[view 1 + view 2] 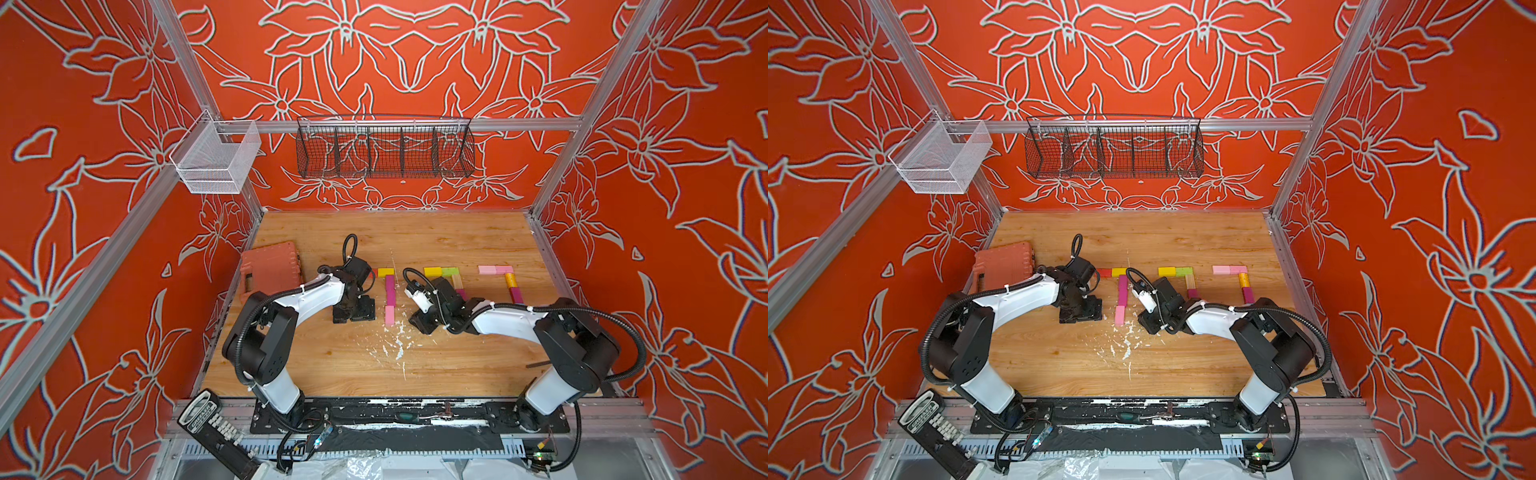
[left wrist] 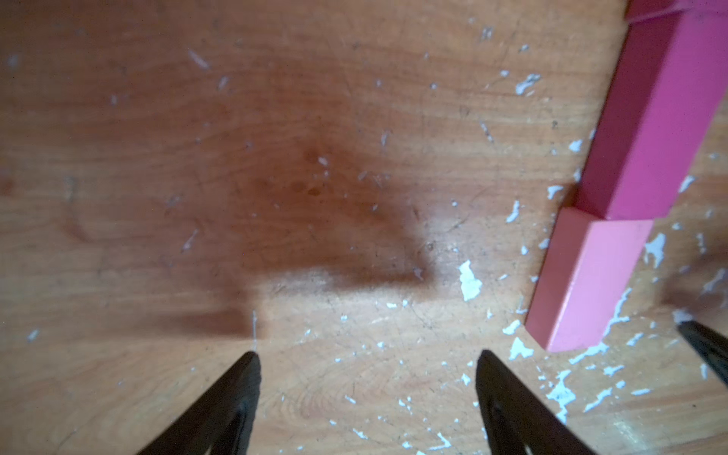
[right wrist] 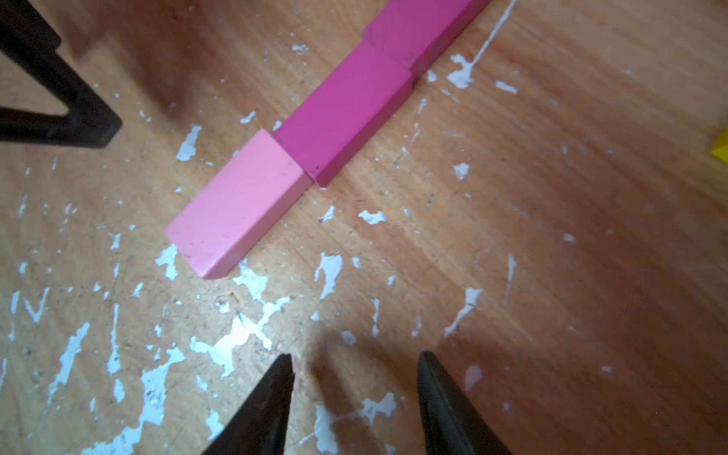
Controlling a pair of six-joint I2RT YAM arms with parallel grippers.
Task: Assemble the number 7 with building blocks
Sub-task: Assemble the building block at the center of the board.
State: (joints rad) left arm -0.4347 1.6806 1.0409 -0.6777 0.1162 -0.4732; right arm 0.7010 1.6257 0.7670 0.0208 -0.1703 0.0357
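**Number 7 (image 1: 390,291) sits mid-table, bar end hidden**

Leftmost of three such figures, its red bar end hides behind the left arm (image 1: 320,293) in a top view. Its light pink block (image 3: 236,208) ends the stem. The left gripper (image 2: 367,354) gapes wide, the right gripper (image 3: 354,356) narrower, both empty, flanking that stem. Flecked table (image 1: 332,365) lies open toward the arm bases.

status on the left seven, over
Left gripper open, empty. Right gripper open, empty. Left seven laid, pink block at its foot. Case off to the side.
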